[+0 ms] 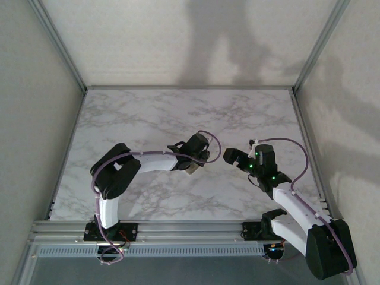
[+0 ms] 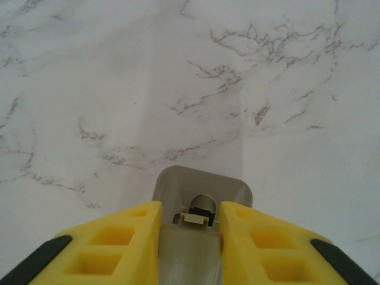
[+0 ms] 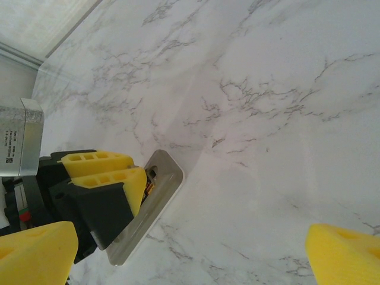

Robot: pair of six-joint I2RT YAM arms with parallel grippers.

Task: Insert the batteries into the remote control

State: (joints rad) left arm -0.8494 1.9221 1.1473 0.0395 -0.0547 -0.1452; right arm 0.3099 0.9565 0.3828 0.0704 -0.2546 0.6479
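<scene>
The remote control [image 2: 202,184] lies back-up on the marble, its tan underside showing. My left gripper [image 2: 191,209] stands over it, shut on a narrow tan battery cover [image 2: 190,252] whose latch tab [image 2: 196,218] sits at the compartment's dark notch. In the right wrist view the same remote control [image 3: 163,178] lies flat under the left gripper [image 3: 122,172], and a copper-orange glint of a battery [image 3: 148,189] shows beside the yellow finger. The rest of the batteries is hidden. My right gripper [image 3: 190,237] hovers open to the right of the remote, holding nothing. From above, the left gripper [image 1: 199,160] and the right gripper [image 1: 233,157] face each other.
Bare marble table [image 1: 148,119] stretches around the remote. Aluminium frame posts [image 1: 59,47] and white walls enclose the table. The right arm's body [image 1: 297,208] runs along the right side.
</scene>
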